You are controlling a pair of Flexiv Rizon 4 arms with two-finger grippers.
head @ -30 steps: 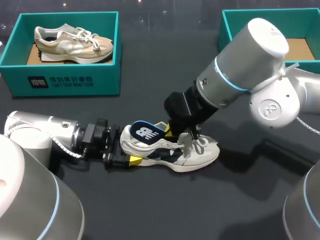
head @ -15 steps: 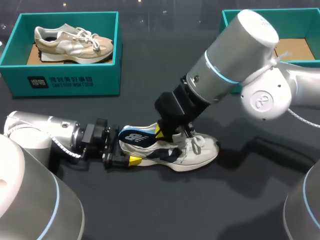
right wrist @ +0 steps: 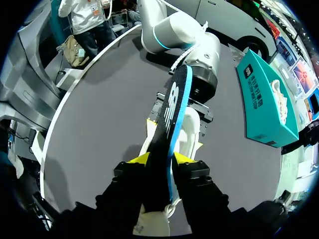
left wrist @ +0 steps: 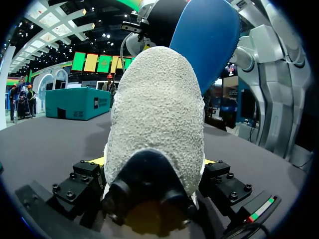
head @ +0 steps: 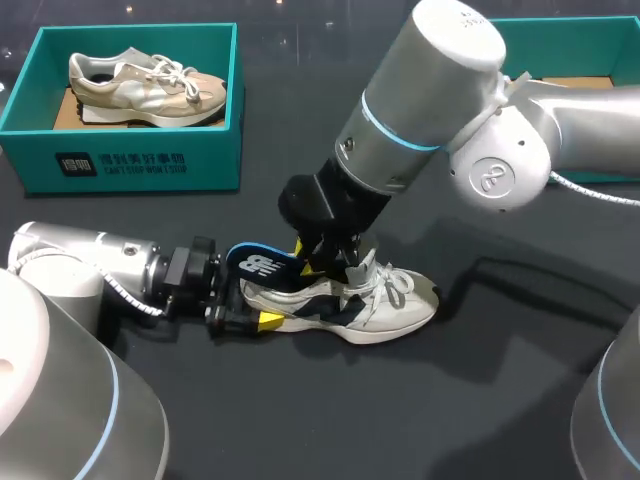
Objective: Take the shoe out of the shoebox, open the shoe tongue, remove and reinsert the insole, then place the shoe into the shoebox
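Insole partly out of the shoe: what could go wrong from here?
1. The lower end of the insole is hidden behind the right claw at the opening of the shoe; it could snag there and drag the shoe.
2. The left claw grips only the heel, so the shoe might twist loose.
3. Both claws sit close together; a bump seems possible.

Exhibition hall: overhead screens [left wrist: 92,61], ceiling light grid [left wrist: 52,22]
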